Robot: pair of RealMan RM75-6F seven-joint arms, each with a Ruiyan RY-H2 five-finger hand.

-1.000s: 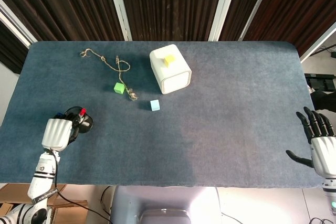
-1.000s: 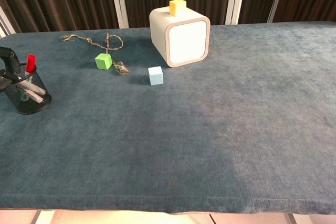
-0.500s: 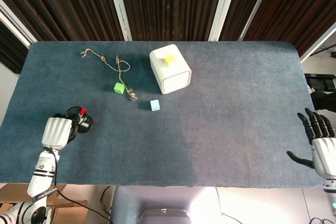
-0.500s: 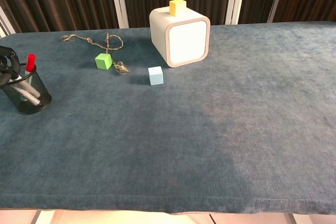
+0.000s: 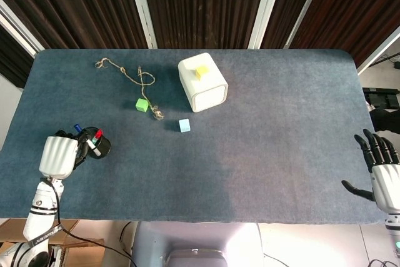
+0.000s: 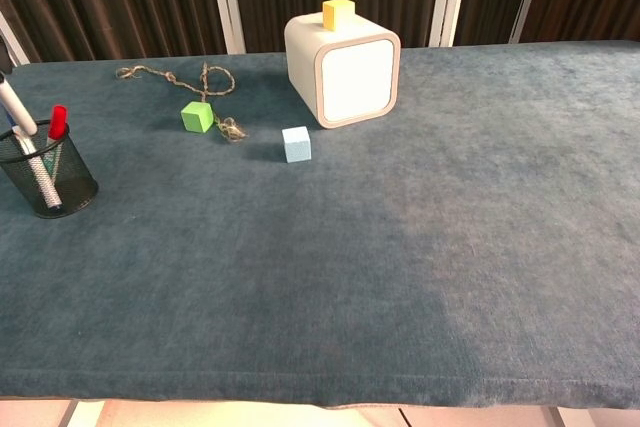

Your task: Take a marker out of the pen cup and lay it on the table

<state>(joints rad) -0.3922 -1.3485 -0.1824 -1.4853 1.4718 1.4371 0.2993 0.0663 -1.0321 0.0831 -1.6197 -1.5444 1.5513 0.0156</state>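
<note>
The left hand (image 5: 57, 156) sits at the near left corner of the table (image 5: 262, 154), just left of the black mesh pen cup (image 6: 50, 179). Compared with a second ago it has shifted left and slightly toward the table edge, and a blue-capped marker (image 5: 77, 129) now shows above its knuckles, still resting in the cup; in the chest view another marker's white barrel (image 6: 18, 107) rises past the rim at a tilt where the dark hand stood before. The fingers curl in around that white marker, though the grasp itself is hidden behind the back of the hand. A red-capped marker (image 6: 57, 122) stays standing in the cup, unmoved.

At the near right edge the right hand (image 5: 381, 167) holds nothing, fingers spread, barely lower than before.

Farther back, the light blue cube (image 5: 184, 125), green cube (image 5: 142, 105), twine (image 5: 125, 73) and white box (image 5: 202, 83) with its yellow block (image 6: 338, 13) lie unchanged.
</note>
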